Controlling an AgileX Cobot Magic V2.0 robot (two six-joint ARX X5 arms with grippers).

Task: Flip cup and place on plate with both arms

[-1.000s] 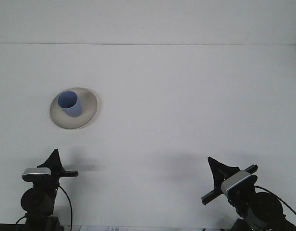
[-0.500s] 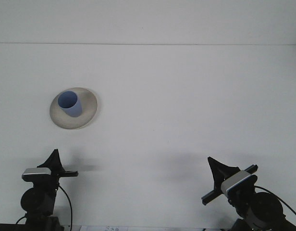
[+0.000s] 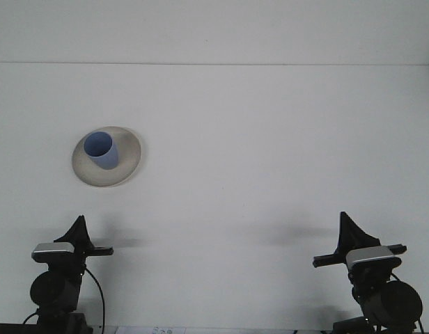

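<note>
Black jaws on the left gripper [image 3: 79, 226] and right gripper [image 3: 348, 224] show no readable gap, both empty at the near tabletop [image 3: 270, 153] edge, while the blue cup [image 3: 101, 149] stands upright on the plate [image 3: 128, 158] far left.

A robot test bench in a lab or studio is suggested rather than a home. A plain white table [image 3: 270, 160] is seen, bounded at the far side by a bare white wall [image 3: 214, 28]. At the near edge two black robot arms with cables are mounted, one at the left [image 3: 61, 268] and one at the right [image 3: 371, 278].
</note>
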